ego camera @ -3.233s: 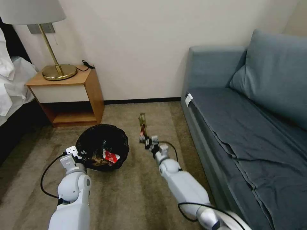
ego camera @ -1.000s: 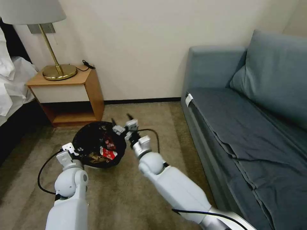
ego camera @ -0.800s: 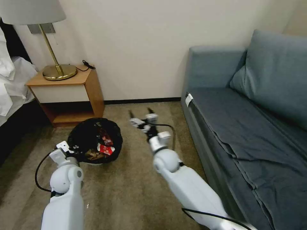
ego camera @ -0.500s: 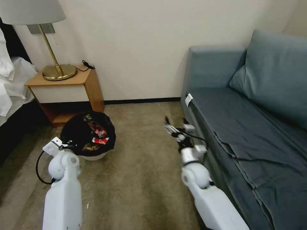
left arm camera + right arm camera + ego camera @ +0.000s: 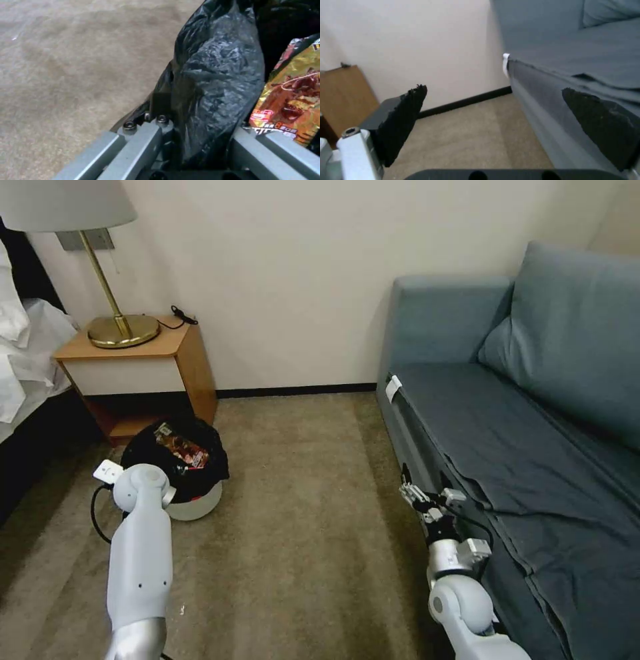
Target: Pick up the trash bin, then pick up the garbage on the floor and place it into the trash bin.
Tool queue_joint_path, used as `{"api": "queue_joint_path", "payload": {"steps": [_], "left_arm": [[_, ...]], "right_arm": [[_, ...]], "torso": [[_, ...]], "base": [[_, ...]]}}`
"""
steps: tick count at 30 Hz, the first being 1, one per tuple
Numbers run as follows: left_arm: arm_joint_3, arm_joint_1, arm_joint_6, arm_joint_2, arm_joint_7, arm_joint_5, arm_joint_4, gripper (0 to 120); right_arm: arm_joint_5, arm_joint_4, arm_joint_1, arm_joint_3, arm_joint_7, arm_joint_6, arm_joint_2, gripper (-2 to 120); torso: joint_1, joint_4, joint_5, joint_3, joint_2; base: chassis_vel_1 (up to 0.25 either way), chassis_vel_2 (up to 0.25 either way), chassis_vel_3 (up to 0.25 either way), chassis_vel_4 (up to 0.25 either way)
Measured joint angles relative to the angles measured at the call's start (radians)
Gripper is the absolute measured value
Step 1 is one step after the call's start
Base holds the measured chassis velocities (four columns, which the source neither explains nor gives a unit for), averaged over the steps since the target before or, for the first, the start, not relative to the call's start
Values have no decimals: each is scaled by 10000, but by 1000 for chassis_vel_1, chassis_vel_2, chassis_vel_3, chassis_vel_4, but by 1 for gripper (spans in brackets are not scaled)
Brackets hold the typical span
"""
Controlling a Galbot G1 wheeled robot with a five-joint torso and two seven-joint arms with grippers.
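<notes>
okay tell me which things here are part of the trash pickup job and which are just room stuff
Part of the job:
- trash bin, black liner clamped by the left gripper
- wrappers inside the bin, gold-yellow snack wrapper among them
- right gripper, open, holding nothing, beside the sofa

Just room stuff:
- sofa
- nightstand
- lamp
- bed linen

Black-lined white trash bin [image 5: 195, 503], blue-grey sofa [image 5: 533, 400]

Beige carpet [image 5: 300, 527], blue sofa [image 5: 533, 433], nightstand w/ lamp [image 5: 87, 260].

We see a brass lamp [image 5: 113, 323] on the wooden nightstand [image 5: 143, 373], and a blue sofa [image 5: 527, 400] along the carpet's [image 5: 300, 553] right edge.
</notes>
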Motion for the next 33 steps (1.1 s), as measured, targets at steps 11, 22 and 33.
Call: {"api": "queue_joint_path", "payload": {"steps": [11,22,33], "left_arm": [[-430,516,-179,510,460,-663,-43,9],[-772,956,386,501,685,-459,-1187,48],[-726,2816,970,696,5185,3375,-3634,86]], "right_arm": [[-181,-213,156,64,-159,-77,232,100],[-1061,-46,650,125,-247,-400,396,100],[-1970,103,1617,-355,225,-807,721,100]], "torso": [[0,0,1,-1,0],[0,0,3,0,0],[0,3,2,0,1]], "base": [[0,0,0,0],[0,0,0,0],[0,0,0,0]]}}
